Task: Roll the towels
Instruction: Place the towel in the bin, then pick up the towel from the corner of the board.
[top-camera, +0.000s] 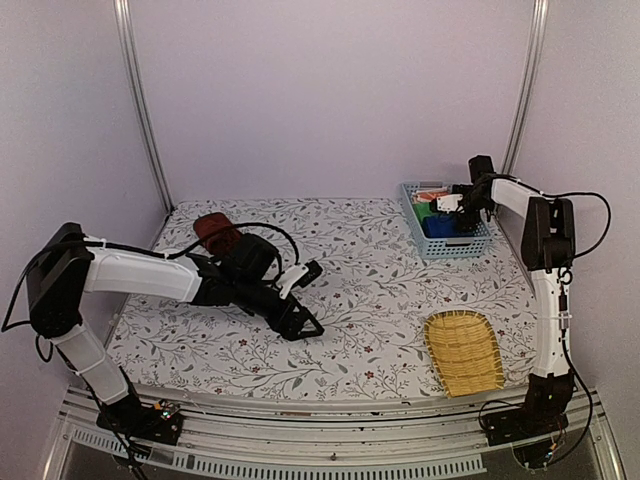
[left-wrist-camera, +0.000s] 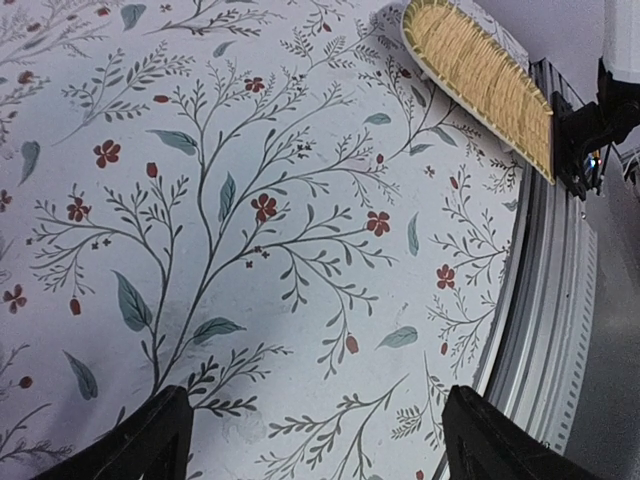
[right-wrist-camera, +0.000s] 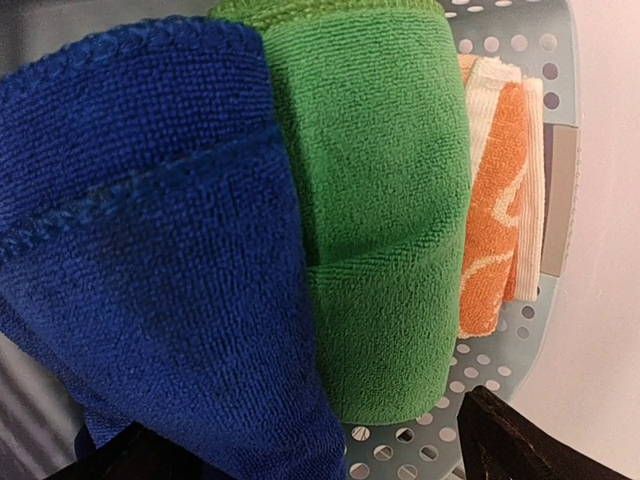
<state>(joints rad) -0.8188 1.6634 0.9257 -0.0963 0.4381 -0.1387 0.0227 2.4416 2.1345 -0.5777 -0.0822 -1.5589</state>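
Blue towel (right-wrist-camera: 150, 250) fills the right wrist view, bundled in the basket (right-wrist-camera: 500, 400) beside a green cloth (right-wrist-camera: 380, 200) and an orange cloth (right-wrist-camera: 495, 200). It sits straight ahead of the right gripper (top-camera: 455, 205), whose jaws are spread wide and empty; its long axis cannot be told. Across the table (top-camera: 350, 250), the reddish-brown towel (top-camera: 215, 232) lies behind the left gripper (top-camera: 300, 300), also spread and empty. No writing is readable.

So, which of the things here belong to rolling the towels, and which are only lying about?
For the job:
royal blue terry towel
dark reddish-brown terry towel
bright green cloth
orange-red patterned cloth
pale blue perforated plastic basket, holding the blue towel and both cloths

Only lying about:
woven yellow straw tray
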